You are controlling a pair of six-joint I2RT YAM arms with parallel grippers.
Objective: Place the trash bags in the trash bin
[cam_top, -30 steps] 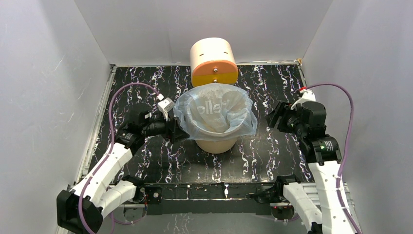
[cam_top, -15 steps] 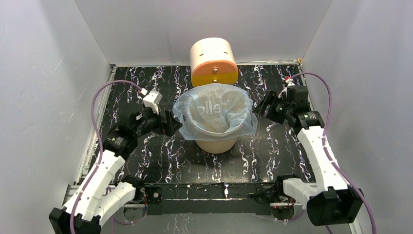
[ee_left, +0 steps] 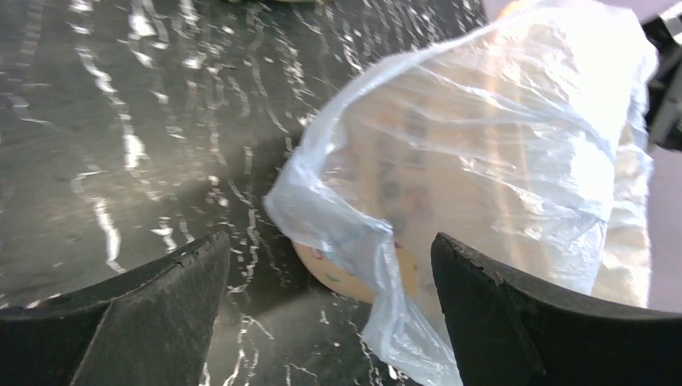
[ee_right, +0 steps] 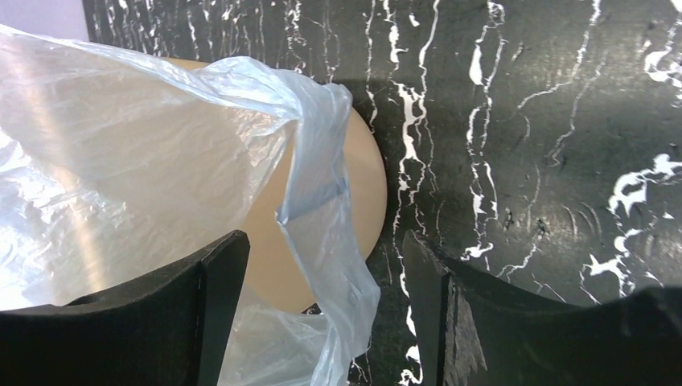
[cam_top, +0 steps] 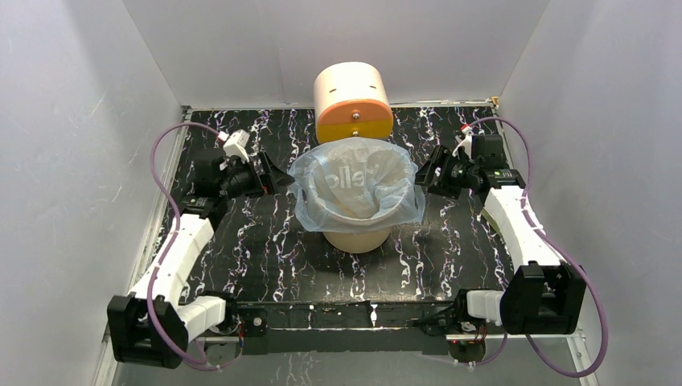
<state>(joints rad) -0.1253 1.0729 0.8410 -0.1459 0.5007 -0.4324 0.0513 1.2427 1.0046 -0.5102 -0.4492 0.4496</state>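
From above, the trash bag (cam_top: 358, 178) sits in the middle of the frame. It is opened out inside the trash bin (cam_top: 358, 238), and its hem is turned over the rim and hangs down the outside all round. The bin stands upright on the counter (cam_top: 265, 257), just in front of a cream cylinder (cam_top: 352, 96). My left pincer (cam_top: 275, 172) is at the bin's left and my right pincer (cam_top: 425, 172) at its right, both aimed inward at the hem. The right one looks just beside the film, and so does the left one. The bag's mouth is round, so I find no long axis to line up on. What matters is that the draped hem lies straight ahead of each pincer.

In my left wrist view, the fingers (ee_left: 145, 314) stand wide apart along the bottom of the frame with loose film between them but nothing gripped. The bag's loose corner hangs ahead at centre, over the bin wall, and I judge that nothing touches it.

In my right wrist view, the jaws are also apart and grip nothing. A fold of the hem drops down the centre of the frame into the gap between them. I cannot tell whether it brushes either finger. The bag looks seated, so I judge little is left beyond smoothing the hem.
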